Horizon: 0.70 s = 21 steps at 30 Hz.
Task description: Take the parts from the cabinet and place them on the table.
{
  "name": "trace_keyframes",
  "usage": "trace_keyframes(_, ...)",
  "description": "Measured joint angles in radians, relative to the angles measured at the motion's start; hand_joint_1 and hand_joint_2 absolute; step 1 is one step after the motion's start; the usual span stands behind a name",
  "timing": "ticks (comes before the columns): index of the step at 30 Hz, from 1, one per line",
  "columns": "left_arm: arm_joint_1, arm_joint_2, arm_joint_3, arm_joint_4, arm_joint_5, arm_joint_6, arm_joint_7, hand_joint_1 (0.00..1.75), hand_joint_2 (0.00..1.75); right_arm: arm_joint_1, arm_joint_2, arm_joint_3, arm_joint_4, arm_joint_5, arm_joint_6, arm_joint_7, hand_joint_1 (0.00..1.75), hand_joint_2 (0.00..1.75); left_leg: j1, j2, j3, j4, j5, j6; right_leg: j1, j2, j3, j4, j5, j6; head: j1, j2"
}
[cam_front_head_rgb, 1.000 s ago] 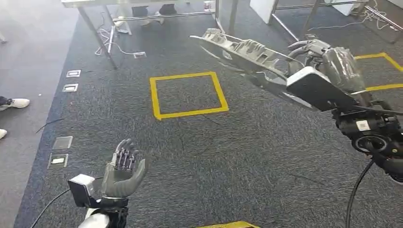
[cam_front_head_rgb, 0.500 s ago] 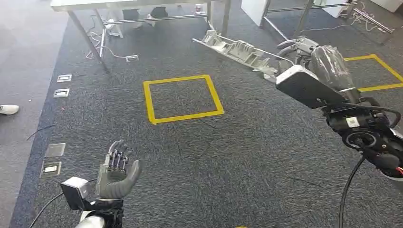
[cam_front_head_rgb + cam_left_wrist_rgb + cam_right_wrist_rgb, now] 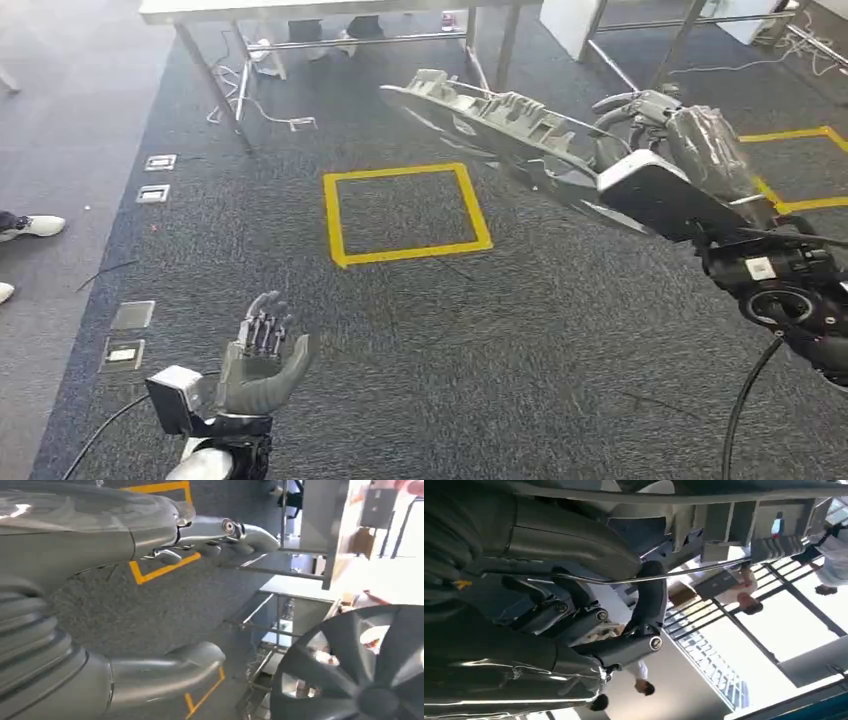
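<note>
Aloft, right robot hand (image 3: 640, 125) grips part (image 3: 490, 115).

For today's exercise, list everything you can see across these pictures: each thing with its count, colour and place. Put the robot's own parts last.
Long ribbed part: one, grey, held up over the carpet.
Taped square: one full outline, yellow, on the carpet, centre.
Floor outlets: several, silver, along the carpet's left edge.
Tables: at least two, grey metal frames, far side.
Wheel cover: one, dark grey, in the left wrist view.
Shoe: white, at the left edge.
Left hand: grey, holds nothing.
Right hand: grips the part.

Matt grey plastic part (image 3: 500, 125), rough carpet (image 3: 450, 330)
</note>
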Motion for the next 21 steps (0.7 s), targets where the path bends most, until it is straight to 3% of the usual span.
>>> trace_keyframes(1,-0.001,0.0,0.0,-0.001,0.0,0.0,0.0,0.0,1.75,0.0,0.0,0.006,0.0,0.0,0.0,-0.001,1.75,1.75,0.003,0.004,-0.001,0.013,-0.011,-0.006,-0.001,0.0,0.009,-0.004,-0.003,-0.005,0.0,0.0)
trace_keyframes(2,-0.004,0.0,0.0,-0.003,-0.001,0.0,-0.001,0.0,1.75,-0.001,0.0,0.01,0.0,0.0,0.0,-0.001,1.75,1.75,0.004,0.009,-0.025,0.06,-0.033,-0.013,-0.003,-0.004,0.014,-0.006,-0.007,-0.011,-0.01,0.0)
trace_keyframes(5,0.0,0.001,0.0,-0.003,-0.001,0.001,0.0,0.0,1.75,-0.001,0.0,0.021,0.0,0.0,-0.002,-0.008,1.75,1.75,0.014,0.013,-0.174,0.311,-0.116,-0.025,-0.002,-0.006,0.022,-0.006,-0.017,-0.021,-0.029,0.0)
trace_keyframes(6,0.001,0.001,0.0,-0.003,-0.001,0.002,0.0,0.0,1.75,-0.001,0.0,0.024,0.001,0.0,-0.002,-0.009,1.75,1.75,0.016,0.014,-0.204,0.342,-0.107,-0.027,-0.002,-0.005,0.028,-0.006,-0.022,-0.021,-0.03,0.0)
trace_keyframes(7,0.001,0.001,0.0,-0.003,-0.001,0.003,0.0,0.0,1.75,-0.001,0.0,0.029,0.001,0.0,-0.002,-0.01,1.75,1.75,0.018,0.014,-0.206,0.32,-0.072,-0.026,-0.003,-0.005,0.036,-0.006,-0.028,-0.019,-0.033,0.0)
trace_keyframes(8,0.001,0.002,0.0,-0.003,-0.001,0.005,0.0,0.0,1.75,-0.002,0.0,0.033,0.002,0.0,-0.002,-0.011,1.75,1.75,0.019,0.014,-0.186,0.257,-0.02,-0.023,-0.003,-0.004,0.046,-0.006,-0.034,-0.018,-0.034,0.0)
trace_keyframes(10,0.001,0.002,0.0,-0.003,-0.002,0.008,0.0,0.0,1.75,-0.008,0.0,0.037,0.002,-0.001,-0.002,-0.014,1.75,1.75,0.02,0.014,-0.108,0.057,0.101,-0.012,-0.003,-0.003,0.068,-0.007,-0.05,-0.013,-0.038,0.0)
trace_keyframes(12,0.0,0.002,0.0,-0.004,-0.003,0.011,0.001,0.0,1.75,-0.023,0.0,0.043,0.003,-0.003,-0.002,-0.02,1.75,1.75,0.01,0.013,-0.085,0.005,0.082,-0.005,0.004,0.003,0.064,-0.008,-0.057,-0.002,-0.041,0.0)
trace_keyframes(14,0.0,0.002,0.0,-0.005,-0.004,0.013,0.001,0.0,1.75,-0.026,0.0,0.045,0.003,-0.003,-0.003,-0.023,1.75,1.75,0.005,0.014,-0.088,0.008,0.073,0.003,0.001,0.002,0.067,-0.017,-0.06,0.01,-0.04,0.0)
trace_keyframes(16,0.002,0.001,0.0,-0.01,-0.004,0.018,0.002,0.0,1.75,-0.029,0.001,0.048,0.005,-0.006,-0.003,-0.027,1.75,1.75,0.018,0.012,-0.065,-0.014,0.072,0.011,-0.004,-0.001,0.074,-0.019,-0.074,0.022,-0.036,0.0)
trace_keyframes(17,0.001,0.002,0.0,-0.011,-0.005,0.018,0.0,0.0,1.75,-0.032,0.001,0.05,0.006,-0.006,-0.003,-0.028,1.75,1.75,0.017,0.011,-0.053,-0.02,0.068,0.018,0.0,-0.003,0.062,0.019,-0.089,0.023,-0.03,0.0)
trace_keyframes(18,0.0,0.001,0.0,-0.011,-0.005,0.019,0.0,0.0,1.75,-0.038,0.001,0.053,0.008,-0.007,-0.003,-0.03,1.75,1.75,0.017,0.011,-0.046,-0.021,0.065,0.023,0.0,-0.002,0.027,0.092,-0.12,0.023,-0.022,0.0)
trace_keyframes(20,0.004,0.002,0.0,-0.011,-0.006,0.019,0.001,0.0,1.75,-0.041,0.001,0.058,0.011,-0.01,-0.003,-0.034,1.75,1.75,0.014,0.011,-0.034,-0.021,0.053,0.029,0.003,-0.002,-0.072,0.268,-0.175,0.028,-0.01,0.0)
trace_keyframes(21,0.006,0.002,0.0,-0.011,-0.006,0.019,0.001,0.0,1.75,-0.041,0.001,0.059,0.013,-0.014,-0.003,-0.035,1.75,1.75,0.013,0.01,-0.027,-0.021,0.047,0.031,0.002,-0.002,-0.109,0.319,-0.178,0.029,-0.006,0.0)
